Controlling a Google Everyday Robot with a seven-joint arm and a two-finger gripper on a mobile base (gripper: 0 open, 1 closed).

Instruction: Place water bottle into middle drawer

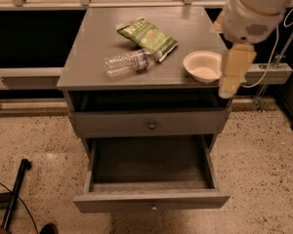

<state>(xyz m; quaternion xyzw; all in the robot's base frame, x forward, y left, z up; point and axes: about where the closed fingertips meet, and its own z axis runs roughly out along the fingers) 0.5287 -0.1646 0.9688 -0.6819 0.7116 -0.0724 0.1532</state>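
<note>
The water bottle (129,63) lies on its side on the grey cabinet top (97,43), left of centre, cap pointing right, touching the green snack bag (147,35). The middle drawer (151,199) is pulled wide open below and its inside is bare. The like drawer above it (149,125) is shut. My arm (251,9) comes in from the upper right. My gripper (233,74) hangs as a cream-coloured piece at the cabinet's right edge, just right of the bowl, well apart from the bottle and holding nothing that shows.
A white bowl (202,66) stands at the cabinet top's front right, close to my gripper. An open shelf gap lies under the top. A black pole (17,189) lies on the speckled floor at lower left. A rail (263,72) and white cable run behind at right.
</note>
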